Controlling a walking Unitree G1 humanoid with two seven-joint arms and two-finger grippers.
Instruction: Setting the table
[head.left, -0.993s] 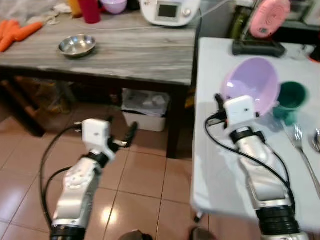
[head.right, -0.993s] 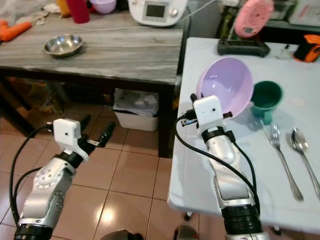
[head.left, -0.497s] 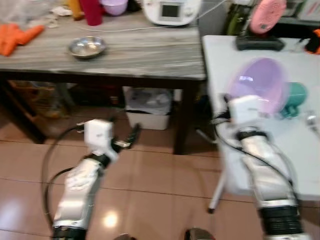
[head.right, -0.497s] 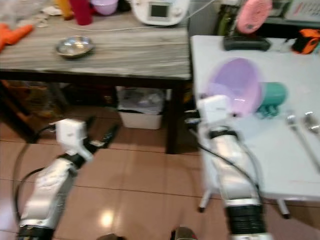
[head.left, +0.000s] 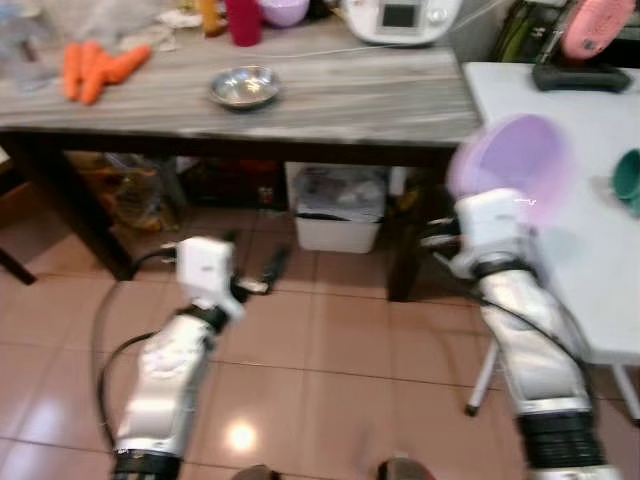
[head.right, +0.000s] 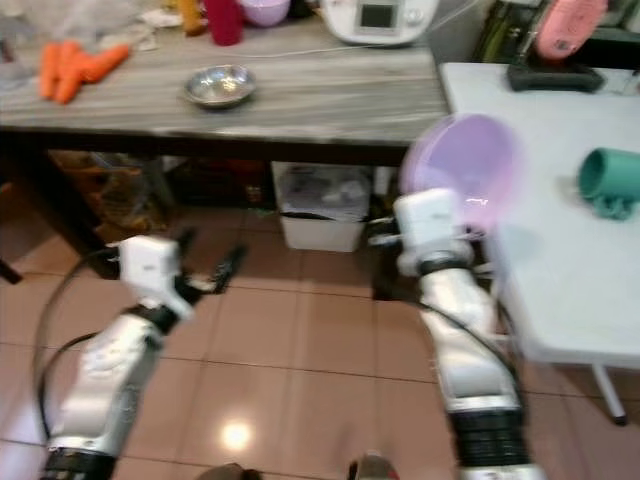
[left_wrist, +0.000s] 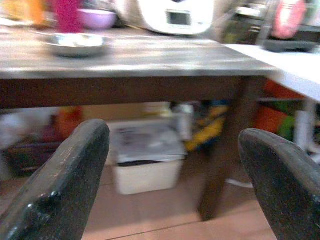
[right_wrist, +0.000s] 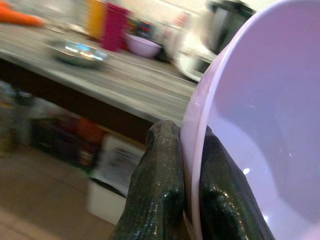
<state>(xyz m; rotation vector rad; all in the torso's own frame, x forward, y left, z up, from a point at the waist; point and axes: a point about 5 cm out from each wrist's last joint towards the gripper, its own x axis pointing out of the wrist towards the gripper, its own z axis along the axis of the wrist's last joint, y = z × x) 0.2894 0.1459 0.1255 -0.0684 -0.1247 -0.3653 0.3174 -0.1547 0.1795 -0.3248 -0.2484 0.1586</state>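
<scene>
Holding a lilac bowl (head.right: 470, 160) by its rim, the right gripper (right_wrist: 186, 170) has one black finger outside the wall and one inside, pinched tight on the plastic. Bowl is tipped up on edge, raised off any surface, at the left edge of the white table (head.right: 560, 240), partly over the tiled floor (head.right: 320, 330). Frames blurred.

Left gripper (left_wrist: 172, 200): fingers (left_wrist: 65, 185) spread wide, nothing between them. It hangs a little above table-top height in front of the grey wooden table (head.left: 330, 95), pointing toward a white bin (left_wrist: 145, 160) underneath it.

On the wooden table:
- small steel bowl (head.left: 244, 86), near the middle
- carrots (head.left: 95, 68), far left end
- red cup (head.left: 243, 20) and a second purple bowl (head.left: 284, 10), back edge
- white appliance with a screen (head.left: 400, 18), back right

On the white table:
- teal mug (head.right: 610, 180) lying on its side, well apart from the held bowl
- pink fan on a dark base (head.right: 562, 40), far end
</scene>
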